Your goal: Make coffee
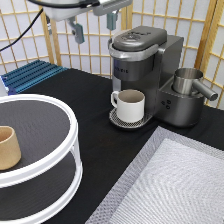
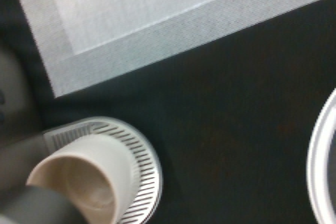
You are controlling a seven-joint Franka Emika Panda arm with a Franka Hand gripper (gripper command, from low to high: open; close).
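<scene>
The pincer [image 1: 93, 22] hangs open and empty above the desk's far edge, just beside one coffee machine [image 1: 145, 70] with its lid down. One white mug [image 1: 129, 104] sits on its drip tray [image 2: 127, 150], one tan cup [image 1: 7, 147] on the round stand [image 1: 50, 145], one steel jug [image 1: 190, 82] beside; no coffee pod shows, no writing legible.

Hand housing: white, rounded casing at the exterior view's top edge.
Gripper [image 1: 93, 26]: two grey fingers [image 1: 77, 31], spread apart.
Cable [image 1: 25, 34]: black.

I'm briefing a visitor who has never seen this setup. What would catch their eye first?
The grey coffee machine at the exterior view's top, with a white mug on its drip tray. Above, the open gripper hangs empty. At the exterior view's left stands a white two-tier stand holding a tan cup.
</scene>
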